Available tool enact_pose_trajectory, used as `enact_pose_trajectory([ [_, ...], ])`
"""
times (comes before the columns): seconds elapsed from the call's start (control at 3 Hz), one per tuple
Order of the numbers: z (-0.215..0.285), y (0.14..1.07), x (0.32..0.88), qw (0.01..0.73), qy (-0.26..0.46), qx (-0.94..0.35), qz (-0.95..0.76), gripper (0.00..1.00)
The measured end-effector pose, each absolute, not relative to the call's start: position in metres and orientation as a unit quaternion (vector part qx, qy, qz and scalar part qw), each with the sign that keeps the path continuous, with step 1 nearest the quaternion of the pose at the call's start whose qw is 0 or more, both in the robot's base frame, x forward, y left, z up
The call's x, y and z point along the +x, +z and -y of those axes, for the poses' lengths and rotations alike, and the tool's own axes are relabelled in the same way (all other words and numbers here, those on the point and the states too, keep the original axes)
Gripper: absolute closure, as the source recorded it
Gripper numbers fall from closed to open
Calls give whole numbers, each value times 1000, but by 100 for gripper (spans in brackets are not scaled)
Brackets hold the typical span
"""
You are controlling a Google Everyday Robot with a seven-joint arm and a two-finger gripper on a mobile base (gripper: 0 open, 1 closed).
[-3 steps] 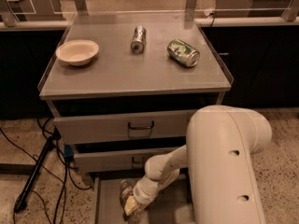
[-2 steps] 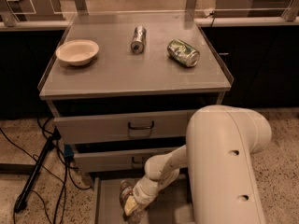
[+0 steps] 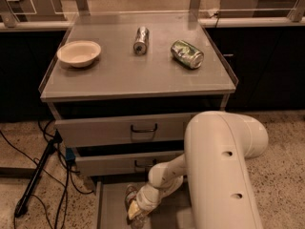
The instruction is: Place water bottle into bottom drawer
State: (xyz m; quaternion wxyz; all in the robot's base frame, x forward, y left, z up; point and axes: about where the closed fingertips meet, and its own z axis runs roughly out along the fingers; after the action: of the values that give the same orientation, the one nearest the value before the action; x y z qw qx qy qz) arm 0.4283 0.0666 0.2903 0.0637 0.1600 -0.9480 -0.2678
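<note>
Tool [image 3: 137, 210] low in the bottom drawer [image 3: 112, 209]!
It grips the water bottle [image 3: 130, 197] over the drawer floor (silver can [image 3: 141, 40] and green can [image 3: 187, 54] lie on the counter [image 3: 119, 75]).

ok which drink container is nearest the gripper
The water bottle, down over the bottom drawer right at the gripper; the silver can and green can lie up on the cabinet top.

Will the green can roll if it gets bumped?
Probably yes: the green can lies on its side, so a nudge would likely roll it. It looks dented, so maybe crookedly. The gripper is down in the bottom drawer.
</note>
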Motion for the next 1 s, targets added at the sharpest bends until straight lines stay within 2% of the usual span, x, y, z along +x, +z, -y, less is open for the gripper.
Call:
enact_pose_trajectory([
  [1.0, -66, 244, 436, 63, -251, 105, 960, 100],
])
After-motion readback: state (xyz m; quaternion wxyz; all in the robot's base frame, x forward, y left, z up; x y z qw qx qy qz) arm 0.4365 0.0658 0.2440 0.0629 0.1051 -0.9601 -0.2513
